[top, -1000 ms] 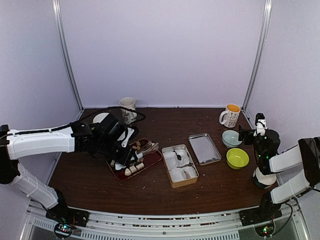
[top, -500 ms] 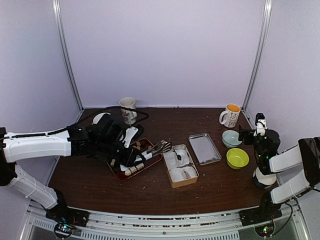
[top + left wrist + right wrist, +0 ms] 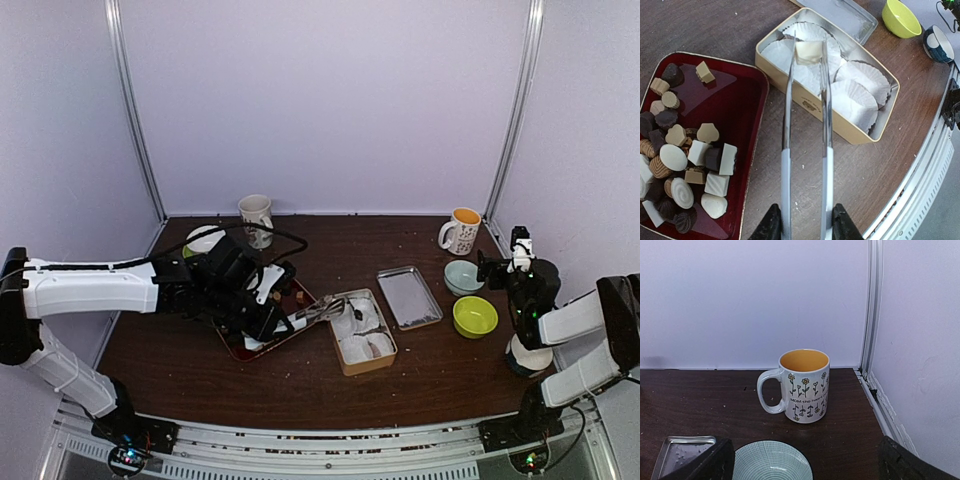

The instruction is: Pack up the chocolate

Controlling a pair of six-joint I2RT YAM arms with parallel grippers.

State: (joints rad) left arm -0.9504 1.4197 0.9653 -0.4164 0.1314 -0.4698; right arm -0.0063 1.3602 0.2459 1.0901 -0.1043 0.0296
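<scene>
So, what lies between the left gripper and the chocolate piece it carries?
The silver tongs: the left gripper clamps their handle end, and their tips pinch the cream chocolate piece over the tin. Left wrist view.

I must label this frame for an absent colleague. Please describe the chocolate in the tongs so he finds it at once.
Start at the gold tin of white paper cups, right of the dark red tray. Silver tongs reach over its far end. The piece is the cream square pinched between their tips; the tray's pieces lie loose.
</scene>
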